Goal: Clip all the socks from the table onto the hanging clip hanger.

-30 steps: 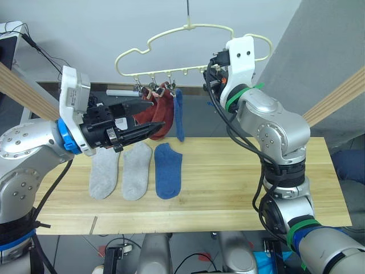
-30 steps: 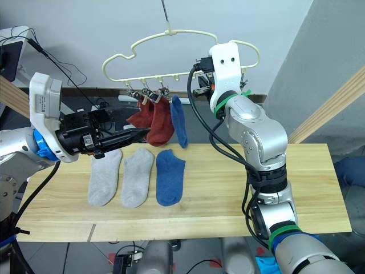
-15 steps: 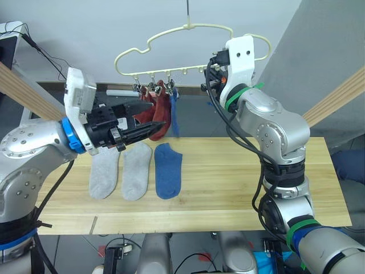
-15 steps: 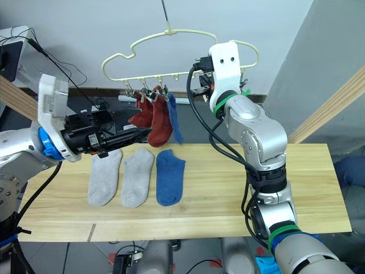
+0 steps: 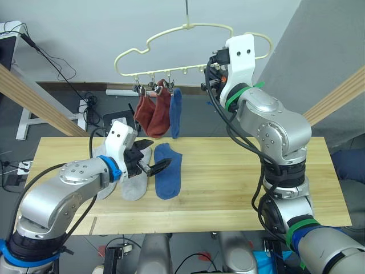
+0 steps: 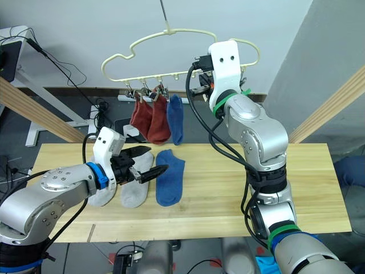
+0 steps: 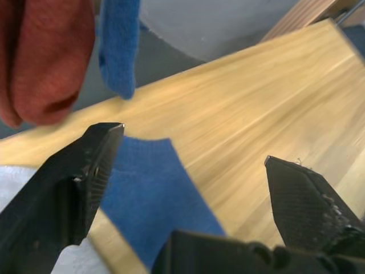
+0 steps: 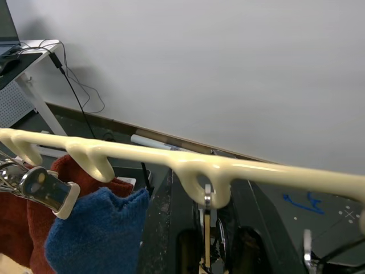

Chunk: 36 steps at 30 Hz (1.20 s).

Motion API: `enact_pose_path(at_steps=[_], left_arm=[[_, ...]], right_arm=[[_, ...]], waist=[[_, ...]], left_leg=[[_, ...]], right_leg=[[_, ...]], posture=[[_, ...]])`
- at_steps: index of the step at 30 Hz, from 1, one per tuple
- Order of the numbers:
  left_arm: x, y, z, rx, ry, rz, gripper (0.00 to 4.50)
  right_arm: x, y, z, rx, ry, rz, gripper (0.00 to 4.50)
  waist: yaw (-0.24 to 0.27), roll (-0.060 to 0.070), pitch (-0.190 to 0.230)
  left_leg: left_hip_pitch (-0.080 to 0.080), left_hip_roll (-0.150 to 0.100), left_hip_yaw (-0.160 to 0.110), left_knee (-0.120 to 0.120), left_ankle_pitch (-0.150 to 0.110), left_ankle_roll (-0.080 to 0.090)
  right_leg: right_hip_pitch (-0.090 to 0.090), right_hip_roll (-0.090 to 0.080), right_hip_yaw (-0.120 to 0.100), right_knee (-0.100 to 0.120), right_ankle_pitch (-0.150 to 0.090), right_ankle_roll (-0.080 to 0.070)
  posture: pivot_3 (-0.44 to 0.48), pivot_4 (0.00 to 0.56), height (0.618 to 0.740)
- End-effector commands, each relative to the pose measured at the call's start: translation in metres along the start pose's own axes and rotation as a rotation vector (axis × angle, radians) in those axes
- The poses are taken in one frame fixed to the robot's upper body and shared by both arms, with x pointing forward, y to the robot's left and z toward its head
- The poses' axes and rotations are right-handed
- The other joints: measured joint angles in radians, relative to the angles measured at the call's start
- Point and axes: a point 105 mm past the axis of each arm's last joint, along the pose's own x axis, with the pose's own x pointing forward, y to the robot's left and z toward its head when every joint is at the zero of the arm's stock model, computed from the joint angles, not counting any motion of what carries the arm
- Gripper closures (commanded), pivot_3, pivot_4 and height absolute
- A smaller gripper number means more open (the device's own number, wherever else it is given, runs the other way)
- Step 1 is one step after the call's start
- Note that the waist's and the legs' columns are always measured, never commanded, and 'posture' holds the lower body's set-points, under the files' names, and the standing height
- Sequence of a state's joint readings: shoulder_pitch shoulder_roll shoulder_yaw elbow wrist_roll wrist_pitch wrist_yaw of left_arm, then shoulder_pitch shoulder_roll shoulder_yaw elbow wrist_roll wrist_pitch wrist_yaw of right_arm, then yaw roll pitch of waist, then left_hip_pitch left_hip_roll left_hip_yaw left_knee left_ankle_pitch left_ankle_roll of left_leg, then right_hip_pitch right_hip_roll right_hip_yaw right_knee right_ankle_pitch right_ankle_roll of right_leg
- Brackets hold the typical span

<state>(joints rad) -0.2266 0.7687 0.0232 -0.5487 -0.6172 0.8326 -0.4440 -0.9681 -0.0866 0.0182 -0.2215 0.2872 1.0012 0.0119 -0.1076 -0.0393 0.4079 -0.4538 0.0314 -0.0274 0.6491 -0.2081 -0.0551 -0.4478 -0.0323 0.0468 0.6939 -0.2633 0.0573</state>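
Note:
The cream clip hanger [image 5: 205, 25] hangs above the table's [image 5: 245, 171] far edge. Two rust red socks [image 5: 154, 114] and one blue sock [image 5: 175, 111] hang from its clips. On the table lie two grey socks [image 6: 134, 194] and a blue sock [image 5: 167, 178], side by side. My left gripper [image 5: 153, 158] is open low over the inner grey sock and the blue sock [image 7: 148, 194], holding nothing. My right gripper [image 5: 207, 77] is raised at the hanger's row of clips, nearly shut, with a bare metal clip [image 8: 206, 212] hanging between its fingers.
Slanted wooden beams stand at the left [image 5: 34, 97] and right [image 5: 336, 94] of the table. A grey panel [image 5: 331, 40] rises behind on the right. Cables and a white desk leg [image 5: 25, 123] are on the floor at the back left.
My left arm has come down from beside the hanging red socks to just above the socks on the table. The hanging blue sock swung slightly. My right arm has stayed put.

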Motion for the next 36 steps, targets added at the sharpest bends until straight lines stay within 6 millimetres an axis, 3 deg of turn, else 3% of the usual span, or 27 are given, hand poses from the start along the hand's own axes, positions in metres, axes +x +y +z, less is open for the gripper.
enact_pose_path(at_steps=[1, 12, 26, 36], left_arm=[[0.01, -0.001, -0.008, 0.042, 0.0, 0.075, 0.03], [0.041, 0.009, -0.045, 0.062, 0.047, 0.202, 0.03], [0.072, 0.015, -0.067, 0.056, 0.103, 0.203, 0.03], [0.076, 0.002, -0.084, 0.07, 0.191, 0.147, 0.03]], right_arm=[[-0.007, 0.003, 0.021, -0.005, -0.079, 0.001, 4.42], [-0.01, 0.004, 0.022, 0.0, -0.08, -0.001, 4.42], [-0.014, -0.001, 0.023, -0.005, -0.067, -0.03, 4.42], [-0.017, -0.005, 0.024, 0.001, -0.064, -0.05, 4.42]], waist=[[0.0, 0.0, 0.0], [-0.005, 0.0, 0.0], [-0.011, 0.0, 0.0], [-0.033, 0.0, 0.0]], left_leg=[[0.0, 0.0, 0.0, 0.0, 0.0, 0.0], [0.0, -0.001, 0.001, -0.003, 0.0, 0.0], [0.0, -0.001, 0.001, -0.003, 0.0, 0.0], [0.0, -0.001, 0.001, -0.003, 0.0, 0.001]], right_leg=[[0.0, 0.0, 0.0, -0.001, 0.0, 0.0], [0.0, -0.002, 0.0, -0.004, 0.0, 0.0], [0.0, -0.002, 0.0, -0.004, 0.0, 0.0], [0.001, -0.003, 0.0, -0.004, 0.0, 0.0]], posture=[[-0.212, 0.388, 0.74], [-0.237, 0.393, 0.74], [-0.289, 0.41, 0.74], [-0.309, 0.419, 0.74]])
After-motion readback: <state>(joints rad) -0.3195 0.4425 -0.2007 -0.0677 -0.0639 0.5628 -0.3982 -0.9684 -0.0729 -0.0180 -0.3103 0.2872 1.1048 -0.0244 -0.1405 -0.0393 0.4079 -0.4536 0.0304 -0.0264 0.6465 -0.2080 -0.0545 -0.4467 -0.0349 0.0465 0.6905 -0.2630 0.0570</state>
